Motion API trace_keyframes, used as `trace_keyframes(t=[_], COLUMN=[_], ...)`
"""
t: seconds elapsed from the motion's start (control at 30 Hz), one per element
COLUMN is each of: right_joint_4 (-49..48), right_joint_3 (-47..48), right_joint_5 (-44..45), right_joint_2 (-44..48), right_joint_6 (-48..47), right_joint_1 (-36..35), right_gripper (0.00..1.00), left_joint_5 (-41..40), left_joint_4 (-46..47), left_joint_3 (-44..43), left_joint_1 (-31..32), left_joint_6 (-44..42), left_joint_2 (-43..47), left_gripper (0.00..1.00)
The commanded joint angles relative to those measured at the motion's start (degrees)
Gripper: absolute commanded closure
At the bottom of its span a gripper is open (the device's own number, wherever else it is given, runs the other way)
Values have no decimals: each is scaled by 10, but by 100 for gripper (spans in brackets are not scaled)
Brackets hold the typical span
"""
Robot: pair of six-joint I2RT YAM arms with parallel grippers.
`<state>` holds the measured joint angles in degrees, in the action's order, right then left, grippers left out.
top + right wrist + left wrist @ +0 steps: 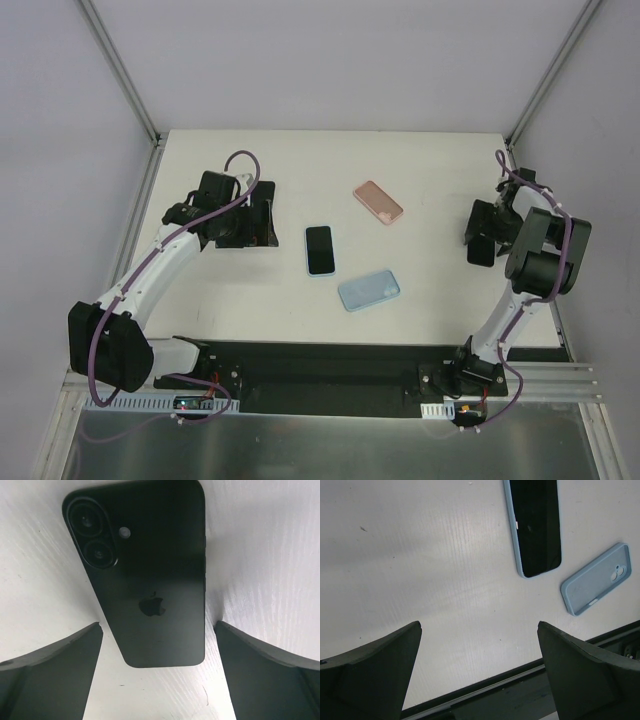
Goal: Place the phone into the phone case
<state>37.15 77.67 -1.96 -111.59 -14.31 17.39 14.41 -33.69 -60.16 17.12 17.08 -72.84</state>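
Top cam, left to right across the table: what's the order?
left tool → phone → blue case → right tool. Skipped the pink case: it overlaps the blue one sideways.

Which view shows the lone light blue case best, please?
Left wrist: the light blue case appears whole and large, camera area clear. Top external shows the case small; right wrist does not show it.

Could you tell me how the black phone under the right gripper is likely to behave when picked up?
The black phone looks like a rigid slab, so it probably won't flex. It lies flat, back up, on the table, so it shouldn't roll or tip, though its thin edges offer little to grip. Its smooth back may be slippery.
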Motion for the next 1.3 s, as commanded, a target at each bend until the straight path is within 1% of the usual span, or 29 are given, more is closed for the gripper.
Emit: trace_keyframes(t=[0.0, 0.17, 0.37, 0.47, 0.6, 0.7, 0.83, 0.87, 1.0, 1.17, 1.27], right_joint_4=[4, 21, 26, 33, 37, 47, 48, 50, 57, 58, 57], right_joint_3=[22, 35, 41, 51, 56, 65, 60, 58, 50, 28, 4], right_joint_5=[-16, -9, -15, -13, -5, -5, -9, -9, 16, 16, 13], right_joint_2=[-13, -22, -28, -37, -41, -50, -45, -44, -39, -7, 22], right_joint_6=[-1, -3, -6, -5, -5, -12, -20, -22, -24, -6, 0], right_joint_1=[-1, -1, -9, -10, -10, -10, -21, -25, -59, -73, -91], right_gripper=[4, 4, 1, 7, 9, 13, 20, 24, 31, 38, 40], left_joint_5=[4, 6, 4, 14, 18, 11, 25, 31, 33, 35, 55], left_joint_4=[6, 5, 6, 6, 6, 7, 8, 8, 9, 11, 13], left_joint_3=[-1, -2, 1, 1, 3, 3, 1, 1, 1, 3, 4], left_joint_1=[-6, -6, -6, -6, -6, -6, -6, -6, -6, -6, -6], left_joint_6=[-9, -9, -8, -7, -6, -7, -8, -9, -9, -8, -6], left_joint_2=[17, 19, 24, 19, 27, 38, 36, 34, 42, 52, 49], left_gripper=[1, 1, 1, 1, 1, 1, 1, 1, 1, 1, 1])
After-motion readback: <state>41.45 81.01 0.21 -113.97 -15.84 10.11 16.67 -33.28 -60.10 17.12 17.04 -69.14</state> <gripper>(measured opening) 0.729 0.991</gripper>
